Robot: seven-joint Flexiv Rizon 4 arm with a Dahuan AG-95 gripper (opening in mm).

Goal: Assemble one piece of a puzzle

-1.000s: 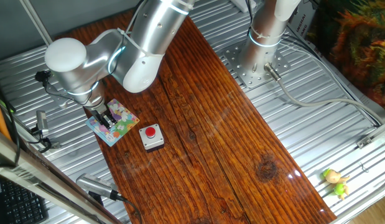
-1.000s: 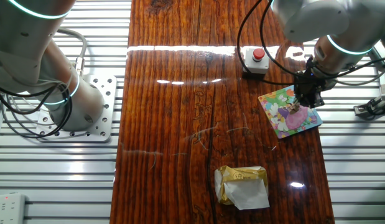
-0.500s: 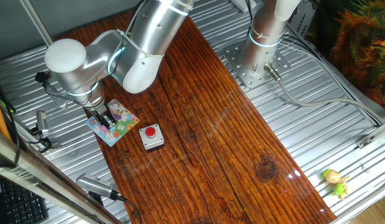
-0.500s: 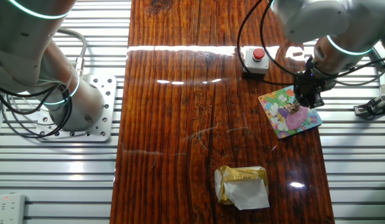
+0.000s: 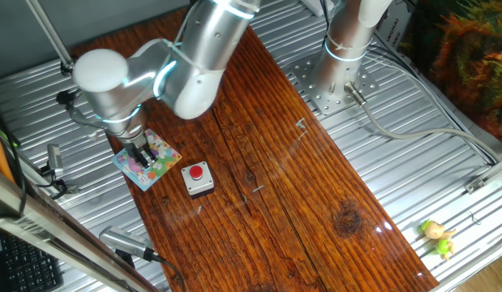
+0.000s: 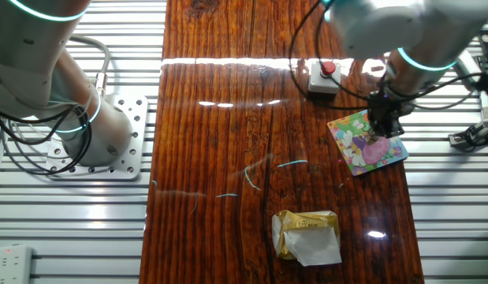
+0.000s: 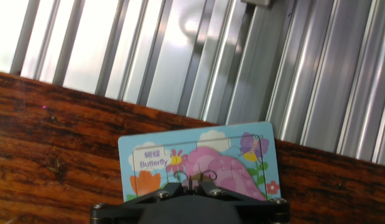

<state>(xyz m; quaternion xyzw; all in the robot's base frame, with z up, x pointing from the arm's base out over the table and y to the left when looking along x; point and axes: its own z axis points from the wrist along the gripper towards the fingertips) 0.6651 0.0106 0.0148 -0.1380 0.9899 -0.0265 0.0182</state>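
End effector (image 5: 142, 154) hovers over the puzzle (image 7: 198, 162) — its opening and any held piece seemingly hidden.

A small grey box with a red round button (image 5: 197, 178) stands on the wooden counter (image 5: 299, 195) near its end. A crumpled gold-and-white wrapper (image 6: 307, 235) lies mid-counter. A small yellow-green toy (image 5: 438, 237) rests on the ribbed metal surface beyond the counter's edge.

The wooden table (image 5: 275, 162) is viewed obliquely from above in one fixed view. It is seen nearly straight down from the opposite side in the other. Both include the puzzle (image 6: 366, 142), seen closely in the hand view (image 7: 198, 158).
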